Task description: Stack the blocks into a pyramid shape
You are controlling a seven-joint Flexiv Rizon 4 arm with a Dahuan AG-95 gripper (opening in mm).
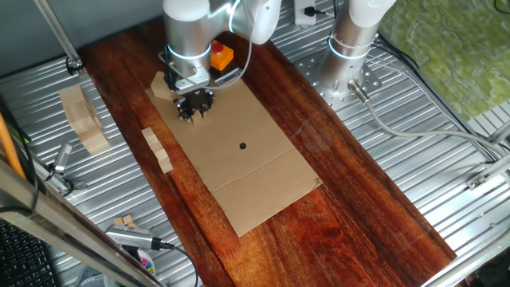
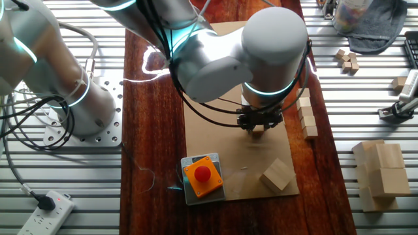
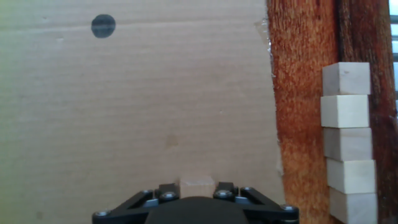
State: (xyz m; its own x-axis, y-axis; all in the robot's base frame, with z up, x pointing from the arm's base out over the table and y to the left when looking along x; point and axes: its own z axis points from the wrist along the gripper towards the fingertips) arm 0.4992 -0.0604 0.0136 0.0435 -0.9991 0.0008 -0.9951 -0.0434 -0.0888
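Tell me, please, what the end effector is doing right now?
End effector: closed on one small wooden block, over the cardboard sheet.

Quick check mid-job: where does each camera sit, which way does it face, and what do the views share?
One fixed view: high, at the board's far end from the arm base, facing it; tool over cardboard.
The other fixed view: above the base side, looking down the arm onto red button.
Hand view: on the wrist, facing straight down; fingers around a block.
Shared: cardboard, row of blocks.
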